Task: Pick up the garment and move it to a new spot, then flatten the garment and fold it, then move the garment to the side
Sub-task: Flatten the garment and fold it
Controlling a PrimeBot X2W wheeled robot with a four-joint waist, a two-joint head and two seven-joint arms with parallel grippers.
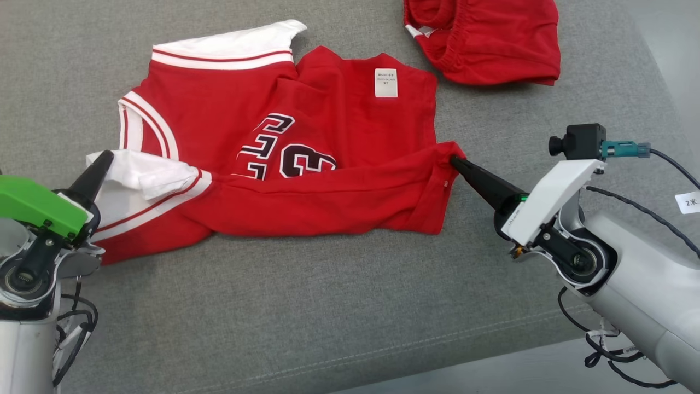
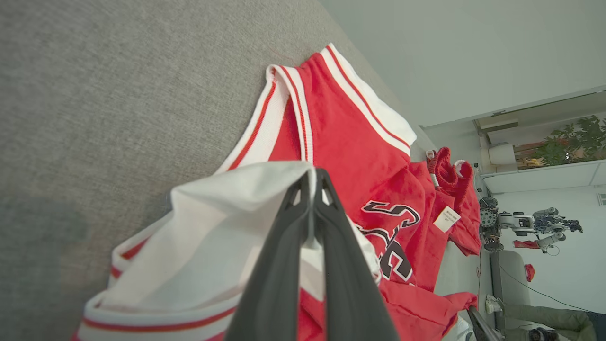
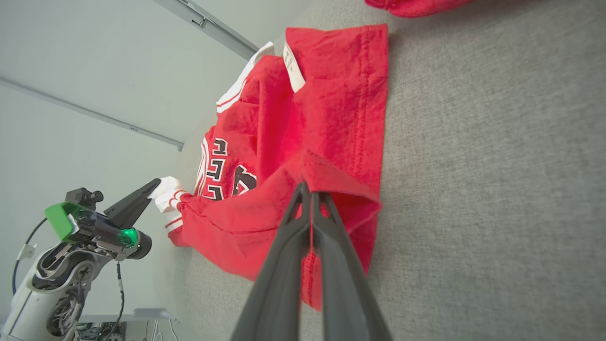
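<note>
The red jersey [image 1: 306, 164] lies rumpled across the middle of the grey cushion [image 1: 328, 306], its white label [image 1: 385, 82] showing on the far side and a near strip of cloth doubled up over the lower part of the number. The left gripper [image 1: 104, 158] is clamped on the white trim at the near left corner, and the right gripper [image 1: 454, 160] is pinched tight on the red hem corner at the right, so both ends of that near edge are held. From where I stand it looks like the fold is partway made. The worry is how little cloth each pinch has (only a thin lip on the right, as far as I can see): any tug sideways could pull the hem free and drop the fold. If one arm rises or travels ahead of the other, the cloth could twist and bunch instead of lying flat. A long sweep toward the far right could also drag it against the red shorts [image 1: 492, 38] lying near there.
</note>
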